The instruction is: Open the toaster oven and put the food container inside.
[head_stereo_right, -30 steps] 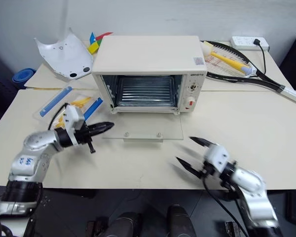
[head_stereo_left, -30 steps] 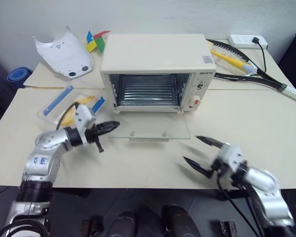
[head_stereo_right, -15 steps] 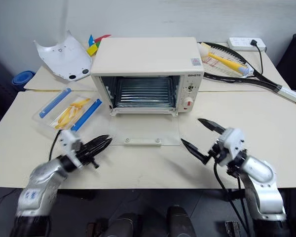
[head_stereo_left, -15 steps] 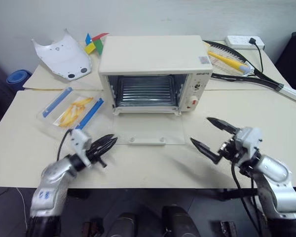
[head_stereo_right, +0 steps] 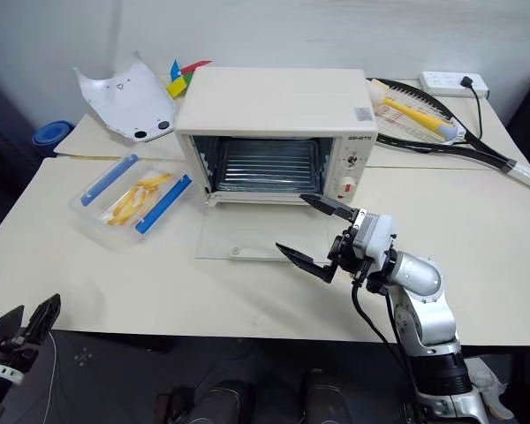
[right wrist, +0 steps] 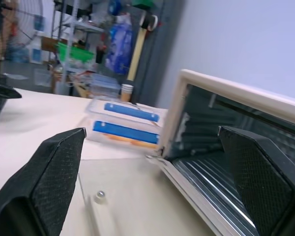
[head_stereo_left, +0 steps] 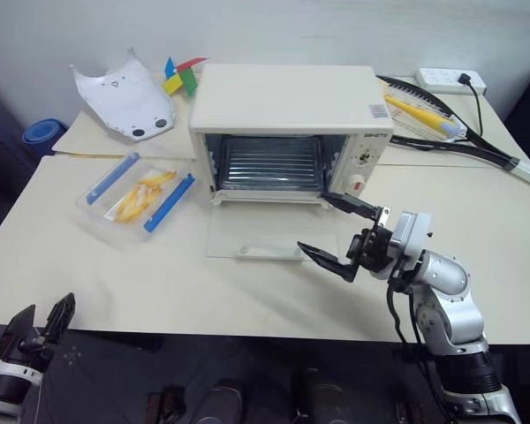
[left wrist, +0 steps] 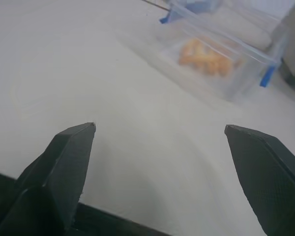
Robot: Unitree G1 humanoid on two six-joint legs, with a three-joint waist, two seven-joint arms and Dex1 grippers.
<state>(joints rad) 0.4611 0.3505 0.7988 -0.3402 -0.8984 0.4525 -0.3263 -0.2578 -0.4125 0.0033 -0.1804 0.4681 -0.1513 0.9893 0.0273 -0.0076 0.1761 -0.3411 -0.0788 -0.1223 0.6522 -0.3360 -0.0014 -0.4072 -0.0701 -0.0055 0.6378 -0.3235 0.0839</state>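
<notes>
While the door lies dropped flat on the table, this is how the scene stands for the coming pick-up.

Toaster oven: the toaster oven sits at the back middle of the table, mouth open, wire rack bare, its glass door lying level in front of it.

Food container: the food container rests on the table just to the oven's left, apart from it and untouched, with yellow strips of food showing between two blue clips.

Long axis: the container lies on a slant, its blue clips running from the near left back toward the far oven side.

Left gripper: the left gripper hangs at the table's near left edge, fingers spread wide and empty; in its wrist view the container lies ahead between the two fingers, well apart from them.

Right gripper: the right gripper hovers over the right end of the open door, fingers wide apart, holding nothing, pointing leftward across the oven's mouth toward the container.

Nearer arm: judged from position, the left arm is on the container's side with bare table between; the right would have to cross over the door.

Step in hand: the oven is open; the container is not yet grasped.
</notes>
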